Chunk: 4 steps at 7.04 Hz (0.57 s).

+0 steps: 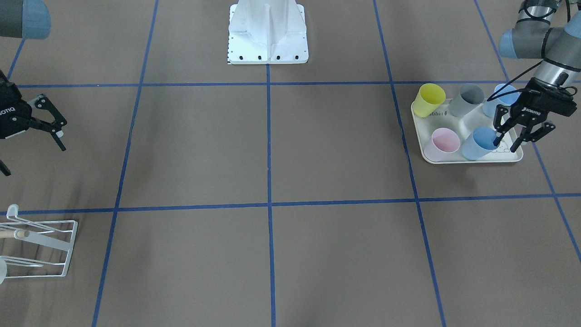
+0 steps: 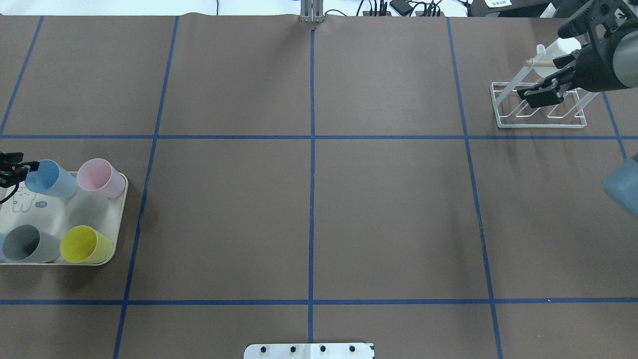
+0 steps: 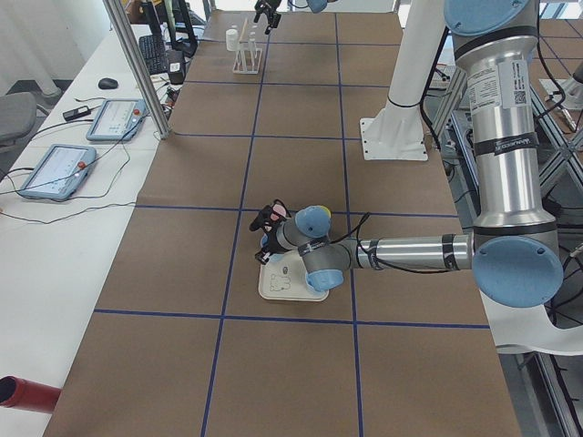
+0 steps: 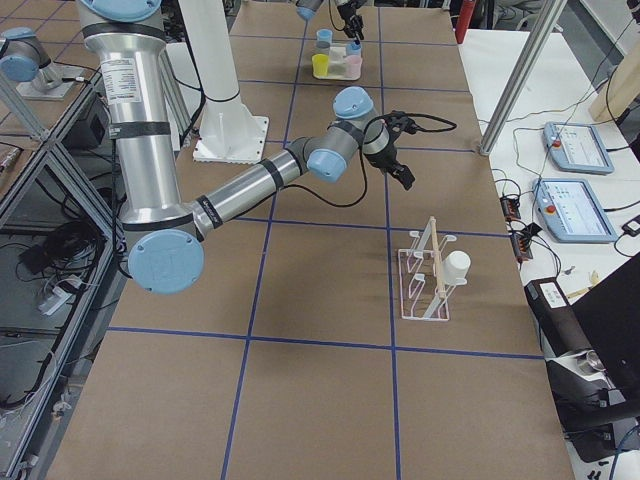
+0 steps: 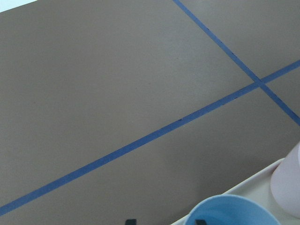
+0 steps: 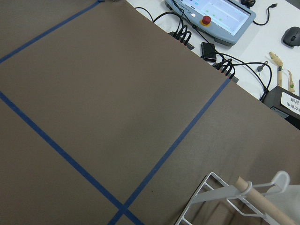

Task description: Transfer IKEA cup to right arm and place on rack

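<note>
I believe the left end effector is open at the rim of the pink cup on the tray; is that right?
Not quite. The left end effector is open at the rim of the blue cup on the tray, not the pink cup beside it, as the exterior front-facing view shows.

The pale blue cup [image 1: 480, 143] stands upright, mouth open, on a cream tray [image 1: 470, 119] just beside a pink cup [image 1: 445, 143]; the white wire rack [image 4: 436, 268] (light wooden rod on top) stands well apart
</note>
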### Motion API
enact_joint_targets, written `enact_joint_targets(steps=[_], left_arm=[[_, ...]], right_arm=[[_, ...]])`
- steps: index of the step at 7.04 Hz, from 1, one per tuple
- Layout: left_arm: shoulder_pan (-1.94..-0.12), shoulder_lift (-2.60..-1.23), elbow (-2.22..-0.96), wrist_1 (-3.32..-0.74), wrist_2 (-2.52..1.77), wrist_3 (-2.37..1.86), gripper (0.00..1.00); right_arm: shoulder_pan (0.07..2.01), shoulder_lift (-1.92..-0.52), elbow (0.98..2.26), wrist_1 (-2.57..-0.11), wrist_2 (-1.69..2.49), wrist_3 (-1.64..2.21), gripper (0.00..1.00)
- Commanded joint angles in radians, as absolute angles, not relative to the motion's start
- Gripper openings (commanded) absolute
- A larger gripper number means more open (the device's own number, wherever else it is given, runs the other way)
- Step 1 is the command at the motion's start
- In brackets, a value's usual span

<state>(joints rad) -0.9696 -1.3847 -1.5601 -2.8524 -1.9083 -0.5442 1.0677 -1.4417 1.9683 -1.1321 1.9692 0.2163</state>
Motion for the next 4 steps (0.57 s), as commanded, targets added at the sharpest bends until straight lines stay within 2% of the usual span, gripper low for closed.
enact_joint_targets(steps=[1,3,4], left_arm=[[-0.962,-1.387,-1.559,-2.852,-1.908,-0.543,0.49],[-0.944,-1.388,-1.559,-2.852,-1.908,-0.543,0.46],[-0.942,-1.388,-1.559,-2.852,-1.908,-0.543,0.41]], right_arm=[[1.068,-1.442,1.965,-1.132,1.968,0.216,1.00],[1.066,-1.442,1.960,-1.132,1.967,0.216,1.00],[1.066,-1.442,1.960,-1.132,1.967,0.215,1.00]])
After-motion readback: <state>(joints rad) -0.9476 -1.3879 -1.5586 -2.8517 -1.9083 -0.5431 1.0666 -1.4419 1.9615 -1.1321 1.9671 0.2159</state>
